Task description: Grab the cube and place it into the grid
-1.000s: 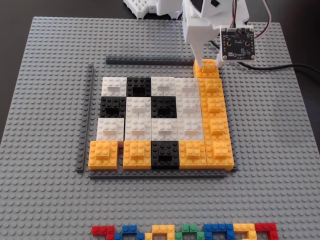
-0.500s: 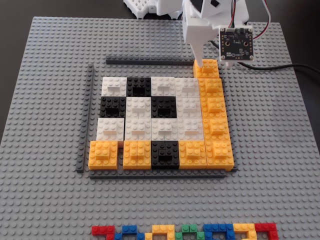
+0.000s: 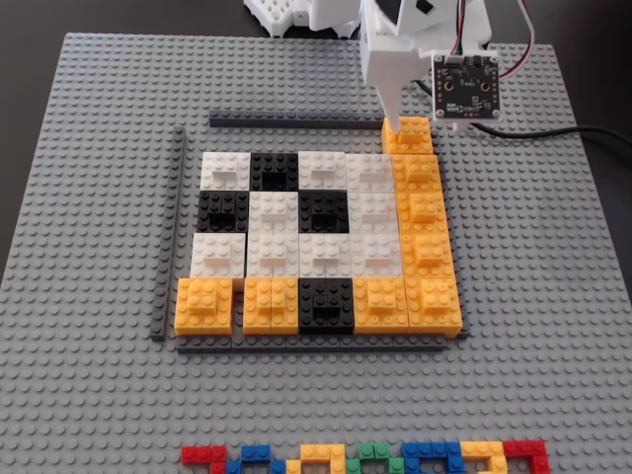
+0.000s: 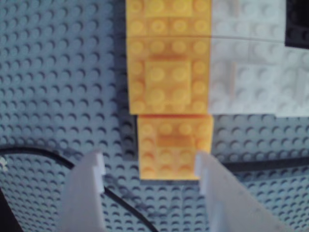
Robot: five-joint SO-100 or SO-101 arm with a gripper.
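The orange-yellow cube (image 3: 410, 135) sits on the baseplate at the far end of the grid's (image 3: 273, 212) right-hand orange column, level with the far dark strip. My gripper (image 3: 413, 123) hangs over it, open. In the wrist view the cube (image 4: 174, 147) lies between the two white fingers of the gripper (image 4: 150, 166). The right finger (image 4: 205, 174) is at its edge and the left finger (image 4: 96, 171) stands well clear. An orange block of the grid (image 4: 169, 77) adjoins the cube's far side, with white blocks to the right.
A large grey studded baseplate (image 3: 99, 197) carries everything. Thin dark grey strips (image 3: 296, 121) frame the grid. Small multicoloured bricks (image 3: 365, 459) line the near edge. A black cable (image 3: 583, 128) runs at the right, and the cable (image 4: 29, 151) shows by the left finger.
The wrist camera board has shifted very slightly to the left. The cube and the grid have stayed where they were.
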